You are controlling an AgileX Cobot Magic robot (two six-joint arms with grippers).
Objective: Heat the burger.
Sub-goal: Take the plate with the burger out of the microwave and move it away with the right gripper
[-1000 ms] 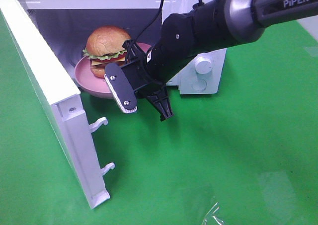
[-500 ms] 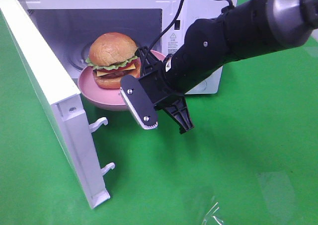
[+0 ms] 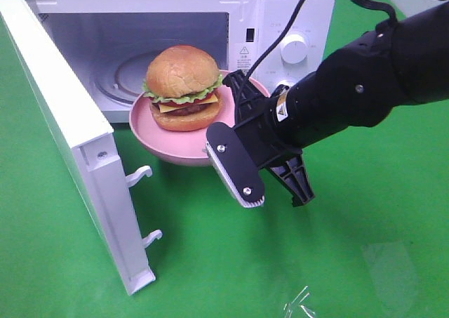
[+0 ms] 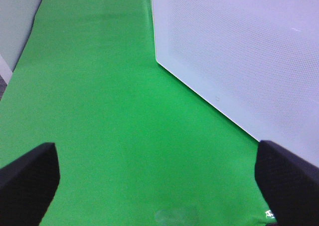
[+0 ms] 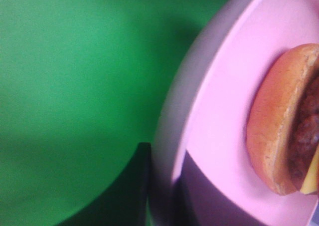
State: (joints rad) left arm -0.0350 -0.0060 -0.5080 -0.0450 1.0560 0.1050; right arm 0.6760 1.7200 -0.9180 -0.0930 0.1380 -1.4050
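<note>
Burger [image 3: 184, 88] upright on pink plate [image 3: 151, 130], bun dome up, right tool [image 3: 233, 97] gripping rim

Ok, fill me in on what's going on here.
The right gripper is shut on the rim of a pink plate carrying the burger, holding it just in front of the microwave, whose door stands wide open. The left gripper is open over the green cloth beside the door, holding nothing.
</note>
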